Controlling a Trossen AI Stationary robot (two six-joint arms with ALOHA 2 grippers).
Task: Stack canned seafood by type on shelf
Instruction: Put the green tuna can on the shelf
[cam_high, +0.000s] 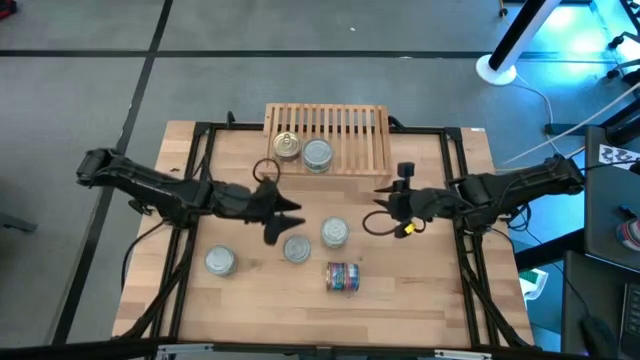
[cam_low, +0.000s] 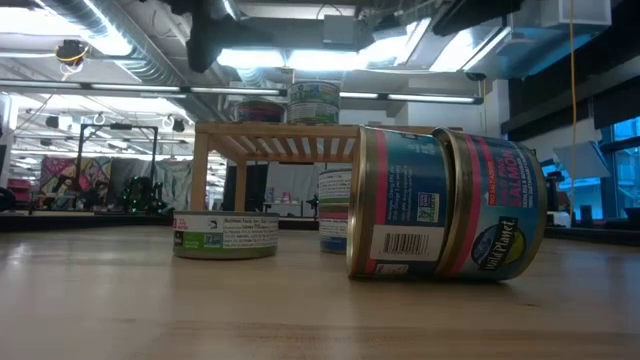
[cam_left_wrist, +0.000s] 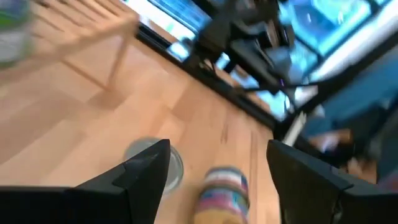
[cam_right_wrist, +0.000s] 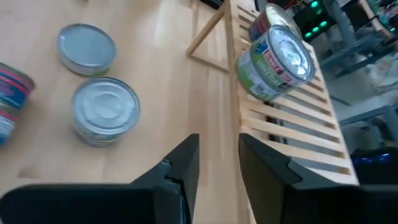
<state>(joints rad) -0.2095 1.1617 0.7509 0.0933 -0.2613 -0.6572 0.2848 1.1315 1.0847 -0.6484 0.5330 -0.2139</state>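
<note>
The light-wood shelf (cam_high: 345, 135) stands at the table's far edge. Two tins rest on its slatted top: a gold-lidded one (cam_high: 286, 146) and a silver-lidded, green-sided one (cam_high: 317, 154) (cam_right_wrist: 277, 62). Three silver-lidded tins stand on the table (cam_high: 220, 261) (cam_high: 296, 248) (cam_high: 335, 232). A multicoloured blue-red pair (cam_high: 344, 277) (cam_low: 445, 205) lies on its side near the front. My left gripper (cam_high: 285, 222) (cam_left_wrist: 217, 155) hangs open above the table left of the middle tins. My right gripper (cam_high: 383, 198) (cam_right_wrist: 217, 158) hovers narrowly open right of them, near the shelf's front edge.
Black rails (cam_high: 200, 190) run along the table's left and right sides. A yellow-tipped cable (cam_high: 405, 228) loops under the right arm. Bare wood lies along the near edge (cam_high: 300, 320). The shelf's underside (cam_low: 280, 190) is open between its legs.
</note>
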